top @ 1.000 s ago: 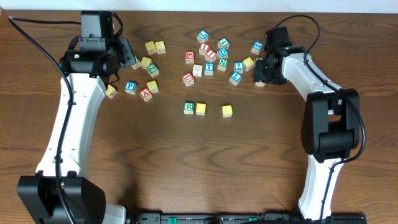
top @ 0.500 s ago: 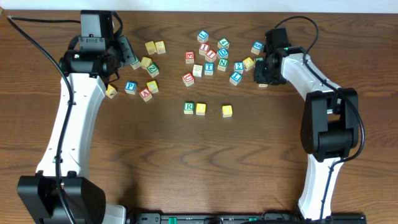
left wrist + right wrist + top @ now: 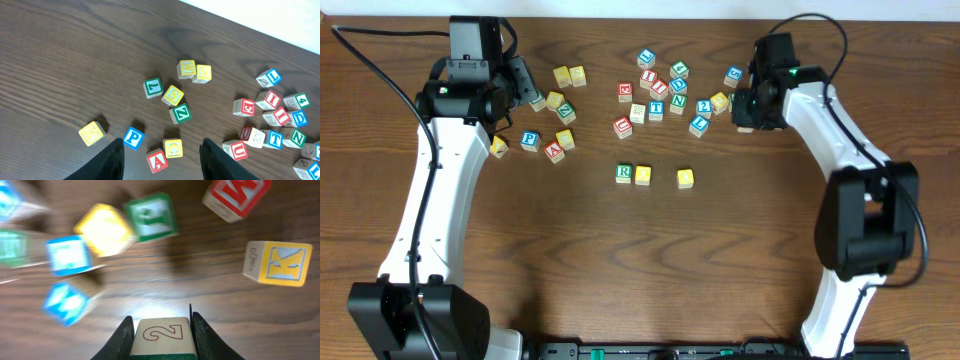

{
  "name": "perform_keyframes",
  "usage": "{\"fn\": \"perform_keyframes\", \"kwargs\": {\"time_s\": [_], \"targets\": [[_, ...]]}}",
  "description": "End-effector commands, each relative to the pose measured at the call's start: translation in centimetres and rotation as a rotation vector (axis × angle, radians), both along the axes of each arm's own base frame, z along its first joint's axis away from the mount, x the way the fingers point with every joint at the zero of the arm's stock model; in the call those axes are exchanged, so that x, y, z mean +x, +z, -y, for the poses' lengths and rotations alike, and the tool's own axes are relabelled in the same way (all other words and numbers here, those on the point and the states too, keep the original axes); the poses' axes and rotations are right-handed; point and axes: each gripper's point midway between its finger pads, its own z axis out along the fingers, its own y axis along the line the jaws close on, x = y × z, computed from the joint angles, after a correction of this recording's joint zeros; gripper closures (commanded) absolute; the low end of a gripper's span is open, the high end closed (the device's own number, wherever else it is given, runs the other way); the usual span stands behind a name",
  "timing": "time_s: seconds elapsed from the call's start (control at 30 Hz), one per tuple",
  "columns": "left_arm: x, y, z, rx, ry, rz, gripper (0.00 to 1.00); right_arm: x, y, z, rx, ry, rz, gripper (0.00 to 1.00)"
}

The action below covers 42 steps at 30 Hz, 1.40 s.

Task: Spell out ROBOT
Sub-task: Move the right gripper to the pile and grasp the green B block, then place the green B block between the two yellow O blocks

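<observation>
Three blocks lie in a row mid-table: a green R block [image 3: 624, 173], a yellow block [image 3: 643, 175] beside it, and another yellow block [image 3: 685, 178] further right. My right gripper [image 3: 747, 108] is at the right edge of the central block pile [image 3: 660, 92]. In the right wrist view the gripper [image 3: 161, 330] is shut on a pale block marked 2 [image 3: 161, 336] and holds it above the wood. My left gripper [image 3: 525, 88] is open and empty, hovering over the left group of blocks [image 3: 161, 145].
Under the left gripper lie a blue P block [image 3: 132, 137], a red A block [image 3: 156, 161] and a yellow block [image 3: 173, 148]. A yellow K block [image 3: 277, 263] and a red block [image 3: 237, 195] lie ahead of the right gripper.
The right arm has moved up and slightly right, carrying the 2 block off the table. The left arm has not moved.
</observation>
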Motion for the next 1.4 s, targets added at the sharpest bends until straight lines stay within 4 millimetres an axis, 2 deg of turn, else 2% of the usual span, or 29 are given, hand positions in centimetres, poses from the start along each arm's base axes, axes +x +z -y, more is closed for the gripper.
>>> {"fn": "perform_keyframes", "kwargs": {"time_s": [0.0, 0.1, 0.23, 0.3, 0.47, 0.67, 0.97, 1.17, 1.27, 1.37], "targets": [[0.4, -0.4, -0.3, 0.006, 0.01, -0.002, 0.52, -0.8, 3.9, -4.4, 0.131, 0.099, 0.053, 0.81], [0.4, -0.4, -0.3, 0.006, 0.01, 0.001, 0.52, -2.1, 4.3, -7.9, 0.196, 0.175, 0.032, 0.8], [0.4, -0.4, -0.3, 0.006, 0.01, 0.0, 0.52, -4.4, 3.7, -12.0, 0.209, 0.235, -0.014, 0.81], [0.4, -0.4, -0.3, 0.006, 0.01, 0.001, 0.52, -5.2, 3.4, -13.3, 0.173, 0.239, -0.017, 0.82], [0.4, -0.5, -0.3, 0.006, 0.01, -0.003, 0.52, -6.8, 2.2, -14.9, 0.006, 0.158, 0.009, 0.82], [0.0, -1.2, -0.2, 0.003, 0.012, -0.022, 0.52, -8.4, 0.7, -15.4, -0.099, 0.093, 0.032, 0.81], [-0.1, -1.5, -0.2, -0.016, 0.03, -0.031, 0.52, -9.6, -2.0, -16.1, -0.065, 0.114, 0.001, 0.81], [-0.1, -1.5, -0.1, -0.023, 0.032, -0.031, 0.52, -10.2, -4.6, -16.8, -0.059, 0.132, -0.058, 0.79], [-0.1, -1.5, -0.1, -0.023, 0.032, -0.031, 0.52, -10.3, -4.8, -16.7, -0.042, 0.11, -0.074, 0.79], [-0.1, -1.5, -0.1, -0.023, 0.032, -0.031, 0.52, -10.8, -5.0, -16.5, -0.04, 0.074, -0.102, 0.75]]}}
